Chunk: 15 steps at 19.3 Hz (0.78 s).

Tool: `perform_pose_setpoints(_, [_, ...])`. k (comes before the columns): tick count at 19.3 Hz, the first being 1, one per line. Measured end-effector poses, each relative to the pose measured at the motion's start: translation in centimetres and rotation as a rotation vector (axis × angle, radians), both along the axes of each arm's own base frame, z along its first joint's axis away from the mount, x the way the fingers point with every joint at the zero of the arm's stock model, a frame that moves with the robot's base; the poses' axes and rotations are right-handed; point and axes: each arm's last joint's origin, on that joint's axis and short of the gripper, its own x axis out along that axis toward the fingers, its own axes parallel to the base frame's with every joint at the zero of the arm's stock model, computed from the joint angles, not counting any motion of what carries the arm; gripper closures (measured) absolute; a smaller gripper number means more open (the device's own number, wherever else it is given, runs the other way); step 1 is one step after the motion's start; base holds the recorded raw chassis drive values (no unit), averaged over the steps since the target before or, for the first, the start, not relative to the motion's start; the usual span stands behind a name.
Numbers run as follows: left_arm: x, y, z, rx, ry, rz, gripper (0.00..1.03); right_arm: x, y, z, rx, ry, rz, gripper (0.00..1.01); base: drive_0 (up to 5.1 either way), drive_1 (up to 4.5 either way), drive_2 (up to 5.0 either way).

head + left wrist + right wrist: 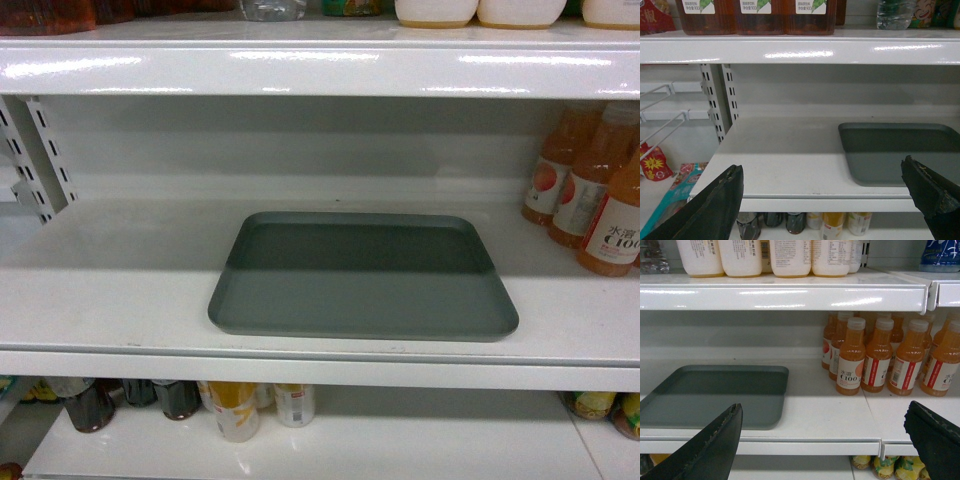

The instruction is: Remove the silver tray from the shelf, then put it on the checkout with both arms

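On the shelf (120, 290) lies the silver tray (362, 280), long axis side to side; at two o'clock of the left gripper (822, 200), ten o'clock of the right gripper (822, 440); both released, neither nearer.

Setting: store shelving, white glossy metal, lit from above; bright glare streaks along the rounded front edge of the upper board (320, 70). Back panel (300, 150) plain pale grey-white. Slotted white uprights (720, 100) at left, with white wire racks (660, 107) beyond them. Orange juice bottles (880, 357) stand at the right of the middle level. Upper level: white bottles (770, 257) and dark brown jars (755, 17). Lower level: cans and dark bottles (180, 400). Red snack packets (655, 162) low at far left.
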Motion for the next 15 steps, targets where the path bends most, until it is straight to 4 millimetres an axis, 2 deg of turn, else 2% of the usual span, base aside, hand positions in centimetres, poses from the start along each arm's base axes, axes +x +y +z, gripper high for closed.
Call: perform_pose_setpoints(15, [0.0, 0.0, 0.0, 0.0, 0.0, 0.0, 0.05, 0.0, 0.0, 0.0, 0.0, 0.0, 0.0, 0.03, 0.0, 0.0, 0.0])
